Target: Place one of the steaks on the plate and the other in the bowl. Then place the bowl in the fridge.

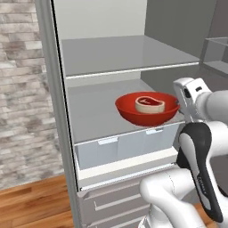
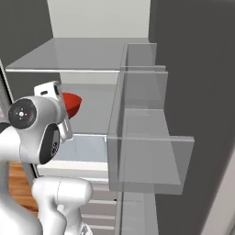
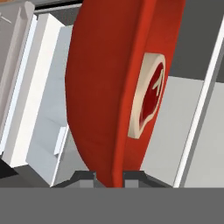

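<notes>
One red bowl (image 1: pixel 144 113) inside the open fridge (image 1: pixel 111 58), over its lower shelf (image 1: pixel 93 111), fat-rimmed steak (image 1: pixel 150 103) lying in it, jaws pinched on bowl's near right rim, crisper drawers (image 1: pixel 120 149) below.

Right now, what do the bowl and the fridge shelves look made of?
Bowl: glossy red, looks like glazed ceramic or hard plastic; smooth, even sheen, no texture. Fridge shelves: pale grey, matte, likely plastic or frosted glass; thin lighter front edges. Door bins: translucent, likely clear plastic; the wall behind shows through them.
</notes>
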Tool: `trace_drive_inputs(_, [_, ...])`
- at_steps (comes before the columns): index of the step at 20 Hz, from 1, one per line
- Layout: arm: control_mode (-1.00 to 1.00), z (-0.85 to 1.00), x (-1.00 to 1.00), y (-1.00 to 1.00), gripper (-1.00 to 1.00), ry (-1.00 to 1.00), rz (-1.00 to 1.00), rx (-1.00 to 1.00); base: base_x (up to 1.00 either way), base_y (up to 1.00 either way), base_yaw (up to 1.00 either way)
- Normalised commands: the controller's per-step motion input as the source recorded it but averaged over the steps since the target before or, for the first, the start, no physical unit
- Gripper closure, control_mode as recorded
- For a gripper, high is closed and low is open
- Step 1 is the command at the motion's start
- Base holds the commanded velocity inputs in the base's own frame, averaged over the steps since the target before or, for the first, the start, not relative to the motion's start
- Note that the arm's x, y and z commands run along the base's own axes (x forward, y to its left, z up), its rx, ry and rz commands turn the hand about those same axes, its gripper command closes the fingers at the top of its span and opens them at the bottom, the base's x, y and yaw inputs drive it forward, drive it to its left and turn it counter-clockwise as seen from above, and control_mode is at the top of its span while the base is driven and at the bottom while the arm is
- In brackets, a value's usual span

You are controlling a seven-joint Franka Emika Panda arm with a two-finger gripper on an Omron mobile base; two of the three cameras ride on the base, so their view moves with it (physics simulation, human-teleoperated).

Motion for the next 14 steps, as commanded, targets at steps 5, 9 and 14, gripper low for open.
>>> trace_drive_inputs(5, [-1.00, -0.29, 0.46, 0.02, 1.00, -0.11, -0.02, 0.00, 0.00, 0.00, 0.00])
trace_drive_inputs(9, [-1.00, -0.26, 0.59, 0.12, 1.00, 0.00, 0.00, 0.00, 0.00, 0.00, 0.00])
trace_drive_inputs(14, [-1.00, -0.22, 0.65, 0.14, 1.00, 0.00, 0.00, 0.00, 0.00, 0.00, 0.00])
